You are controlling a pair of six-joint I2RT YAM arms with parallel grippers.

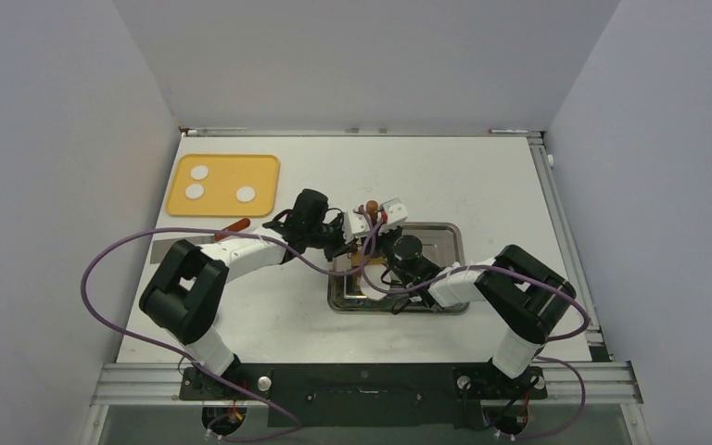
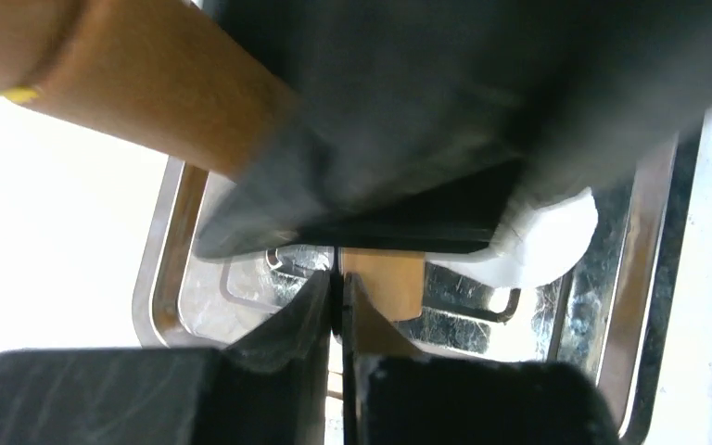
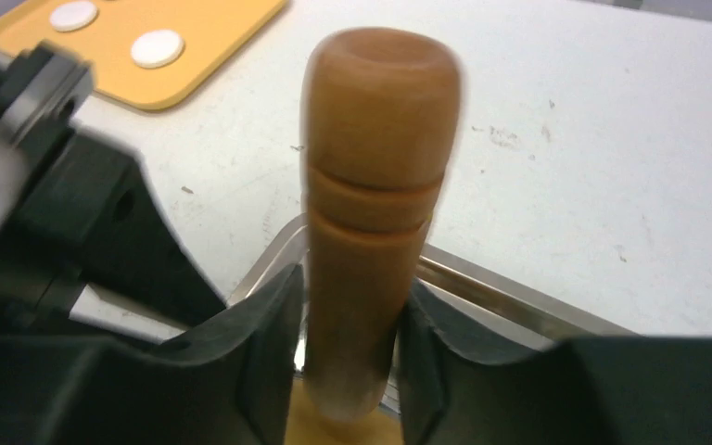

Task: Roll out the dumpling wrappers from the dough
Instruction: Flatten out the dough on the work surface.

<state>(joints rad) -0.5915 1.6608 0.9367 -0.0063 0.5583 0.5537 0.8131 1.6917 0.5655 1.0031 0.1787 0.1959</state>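
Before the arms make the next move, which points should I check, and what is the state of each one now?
1. Pin in right claw: ok, the fingers close on its handle.
2. Left claw shut, nothing visible in it: ok.
3. Dough placed for rolling: not ok, all three pieces lie on the yellow tray.
4. Metal tray under the claws: cannot tell, the arms hide it.
5. Room between the two claws: cannot tell, they crowd together.
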